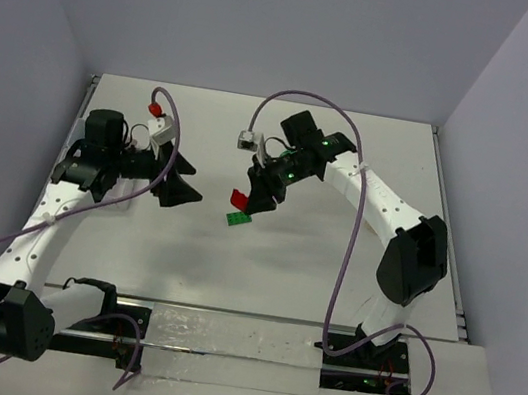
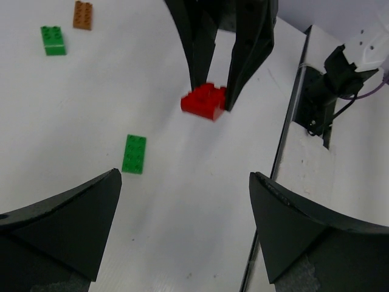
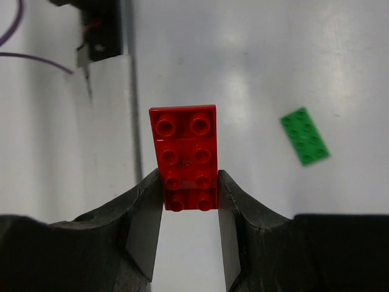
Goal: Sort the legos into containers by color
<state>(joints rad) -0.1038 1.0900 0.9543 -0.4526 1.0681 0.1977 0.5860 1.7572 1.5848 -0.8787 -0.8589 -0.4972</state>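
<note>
Because the right pincer (image 3: 189, 182) clamps the red lego (image 3: 184, 146) only by its lower end at mid-frame over the worktop (image 3: 273, 61), the brick could pivot or slip free in transit, a green lego (image 3: 305, 135) lying at right and the left pincer (image 2: 184, 176) gaping empty.

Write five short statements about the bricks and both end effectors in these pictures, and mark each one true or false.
1. The right end effector grips a red brick. True.
2. The left end effector holds a green brick. False: it is open and empty; the green brick lies flat on the table.
3. That green brick touches the red brick. False: they are apart.
4. The red brick shows eight studs. True.
5. An orange brick lies near a second green brick. True.
</note>
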